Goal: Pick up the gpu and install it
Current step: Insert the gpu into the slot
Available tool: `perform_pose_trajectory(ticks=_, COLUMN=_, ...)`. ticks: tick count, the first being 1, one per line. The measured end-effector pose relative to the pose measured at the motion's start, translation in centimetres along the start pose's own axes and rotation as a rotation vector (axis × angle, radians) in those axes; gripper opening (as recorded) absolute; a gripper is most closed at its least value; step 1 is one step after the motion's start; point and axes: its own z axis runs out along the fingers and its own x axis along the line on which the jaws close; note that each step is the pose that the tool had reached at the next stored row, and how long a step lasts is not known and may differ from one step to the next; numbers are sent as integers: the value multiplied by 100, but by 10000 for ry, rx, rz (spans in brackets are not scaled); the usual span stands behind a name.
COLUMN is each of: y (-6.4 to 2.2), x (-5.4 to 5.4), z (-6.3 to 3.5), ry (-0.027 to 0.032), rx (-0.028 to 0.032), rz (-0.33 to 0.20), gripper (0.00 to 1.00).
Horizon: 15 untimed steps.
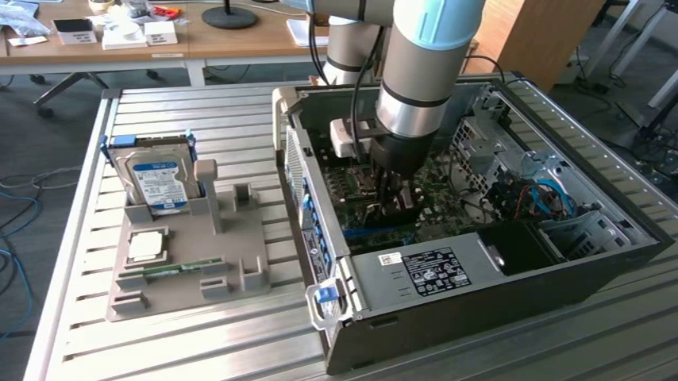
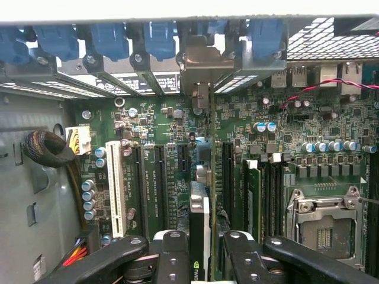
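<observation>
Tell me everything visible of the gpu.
The gpu is seen edge-on: a thin card with a dark cooler on one face and a silvery bracket at its far end, by the rear slots of the case. It stands upright over the motherboard, clamped by the gripper. Whether it is seated in a slot cannot be told.

light: bright, even | glare: white washout above case point(image 2: 331, 41) (wrist view) | shadow: inside case

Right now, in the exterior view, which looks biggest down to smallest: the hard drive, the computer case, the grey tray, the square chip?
1. computer case
2. grey tray
3. hard drive, standing upright in the tray
4. square chip
</observation>
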Motion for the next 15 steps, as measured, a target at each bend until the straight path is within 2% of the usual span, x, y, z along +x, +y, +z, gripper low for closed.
perform_pose_trajectory(ticks=12, y=1, x=-3, z=23, ry=-21, rx=-1, rz=2, gripper=27)
perform_pose_trajectory(ticks=15, y=1, x=-3, z=25, ry=-57, rx=-2, rz=4, gripper=27)
